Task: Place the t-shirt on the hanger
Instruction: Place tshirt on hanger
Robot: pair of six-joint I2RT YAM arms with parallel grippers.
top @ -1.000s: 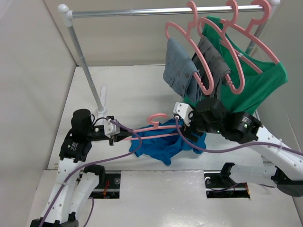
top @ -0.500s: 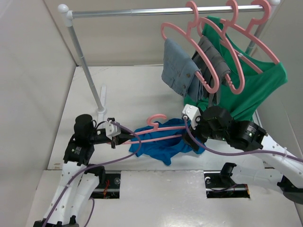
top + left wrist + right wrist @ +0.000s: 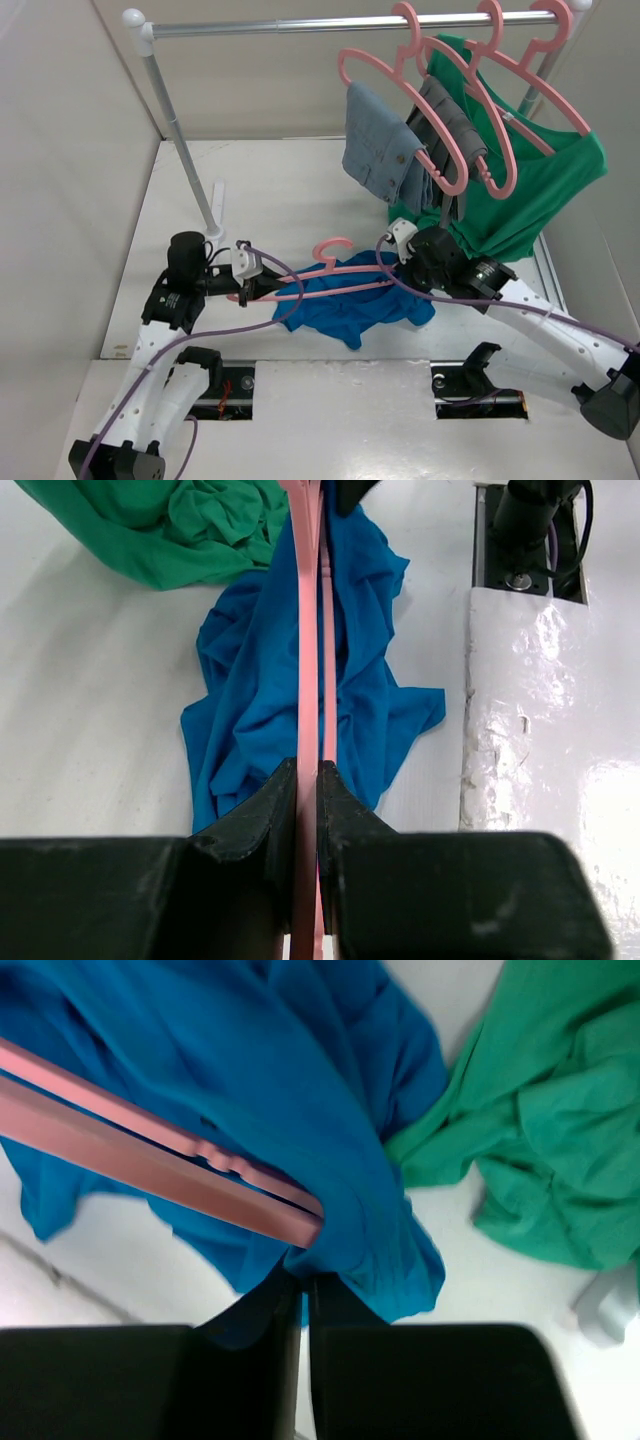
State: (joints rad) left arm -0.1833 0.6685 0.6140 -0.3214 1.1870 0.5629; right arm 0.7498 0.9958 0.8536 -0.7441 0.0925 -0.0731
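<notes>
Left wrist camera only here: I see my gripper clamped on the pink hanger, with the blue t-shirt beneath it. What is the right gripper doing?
Observer: The right gripper is shut on a fold of the t-shirt, just under the tip of the hanger.
Operator: Which way does the hook face?
Observer: From above, the hook sits on the side toward the rack, away from the arms, hooked on nothing.
Operator: Anything on the rail?
Observer: Three other hangers carrying clothes hang toward the right end of the rail.
</notes>
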